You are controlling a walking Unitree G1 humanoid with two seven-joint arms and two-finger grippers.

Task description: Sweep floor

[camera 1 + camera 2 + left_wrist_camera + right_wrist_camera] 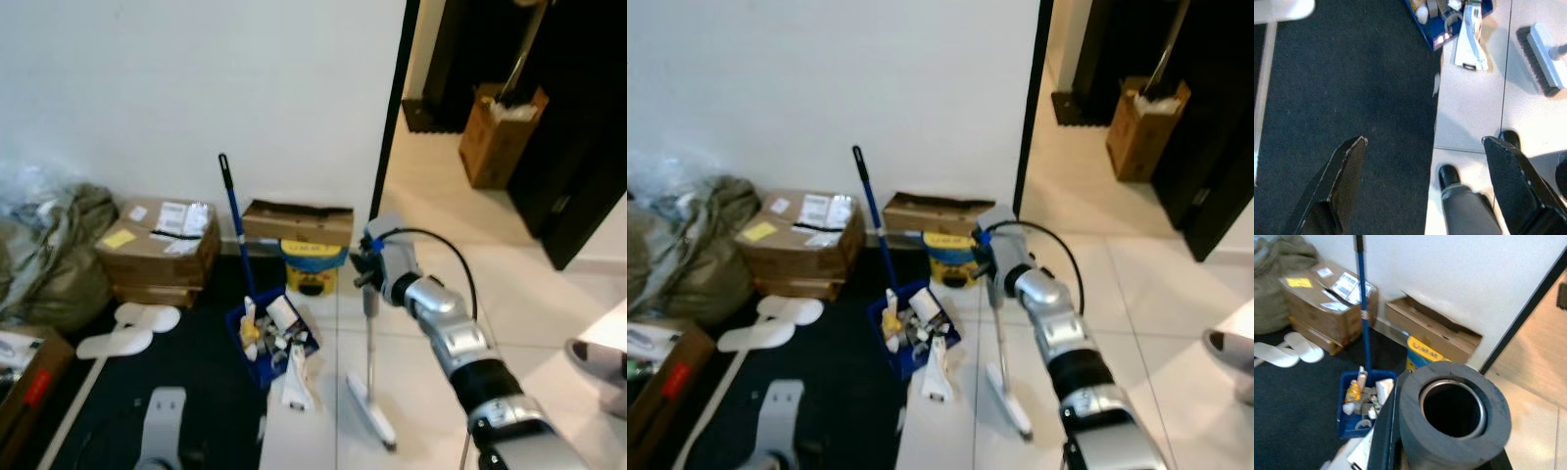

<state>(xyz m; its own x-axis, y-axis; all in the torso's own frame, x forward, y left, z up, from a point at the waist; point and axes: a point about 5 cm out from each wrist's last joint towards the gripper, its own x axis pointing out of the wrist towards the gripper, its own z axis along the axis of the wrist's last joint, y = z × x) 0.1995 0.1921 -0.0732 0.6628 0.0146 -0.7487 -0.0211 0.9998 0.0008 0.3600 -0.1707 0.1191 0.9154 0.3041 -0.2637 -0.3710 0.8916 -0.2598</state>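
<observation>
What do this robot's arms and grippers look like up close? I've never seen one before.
The right arm is built of rounded silver segments joined by black collars, with a thin black cable looping over its wrist and a small blue fitting at the cable's end. The right gripper is a grey block. The left gripper has two long, flat black fingers that taper to blunt tips.

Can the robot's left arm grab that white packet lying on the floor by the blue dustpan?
Probably yes. The left gripper hangs open over the edge of the dark rug, and the white packet lies on bare tile just ahead of it, nothing between them. The right gripper holds the broom off to the side.
</observation>
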